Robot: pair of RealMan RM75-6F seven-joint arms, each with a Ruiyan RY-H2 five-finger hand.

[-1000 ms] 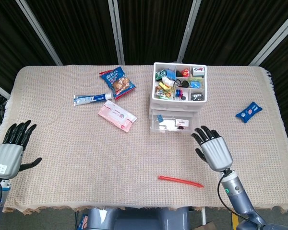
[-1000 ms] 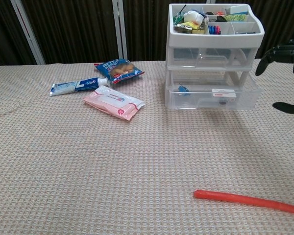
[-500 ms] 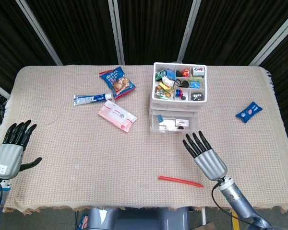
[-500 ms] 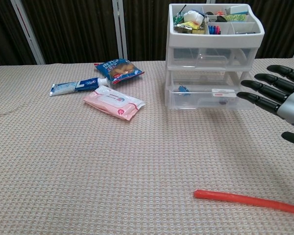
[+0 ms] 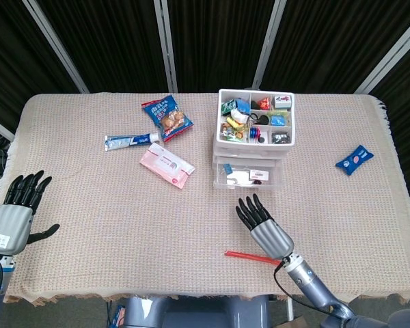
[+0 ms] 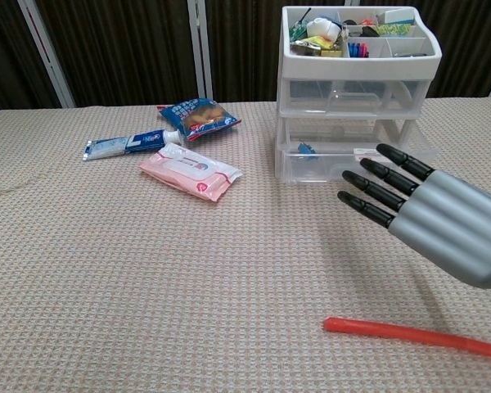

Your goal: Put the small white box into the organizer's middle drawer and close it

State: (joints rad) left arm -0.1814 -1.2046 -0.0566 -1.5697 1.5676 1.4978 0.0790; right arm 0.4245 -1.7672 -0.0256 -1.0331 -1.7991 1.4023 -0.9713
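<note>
Now: 2 hands, left hand (image 5: 12, 215) & right hand (image 5: 263, 227), both splayed, nothing held; 1 organizer (image 5: 251, 140).

Beige woven cloth over the table (image 5: 123, 225), dark pleated curtains (image 5: 212, 41) behind, pale metal posts (image 5: 165, 44)

No text on any item here is legible.

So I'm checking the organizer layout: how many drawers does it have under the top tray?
2. The clear plastic upper drawer sits closed beneath the white compartment tray; the clear lower drawer is pulled out, partly hidden by the right hand in the chest view.
</note>
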